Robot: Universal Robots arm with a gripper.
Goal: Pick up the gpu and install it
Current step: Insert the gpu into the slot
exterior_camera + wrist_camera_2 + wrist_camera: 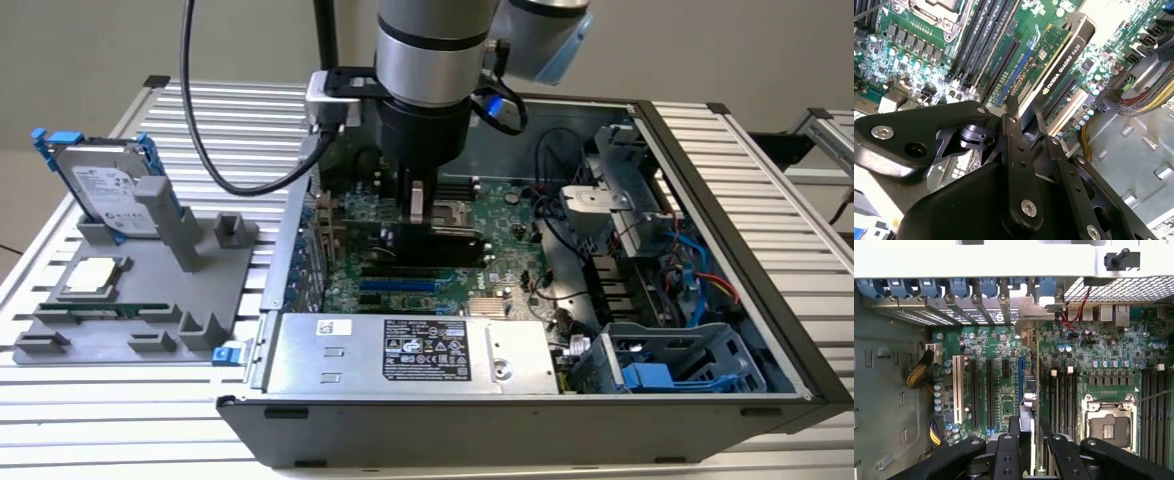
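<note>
Black jaws point(1026, 117) of the robot arm are closed on the gpu point(1061, 55), gripping its upper edge. It stands on edge over the green motherboard point(1004, 347) inside the open computer case point(747, 250), by the blue expansion slot point(1020, 380). On the counter point(787, 140), near its edge beside the case, a grey holder point(147, 300) carries a hard drive point(107, 185)

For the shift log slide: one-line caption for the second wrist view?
Gripper shut on the gpu, holding it edge-down over the motherboard slots inside the open computer case.
</note>
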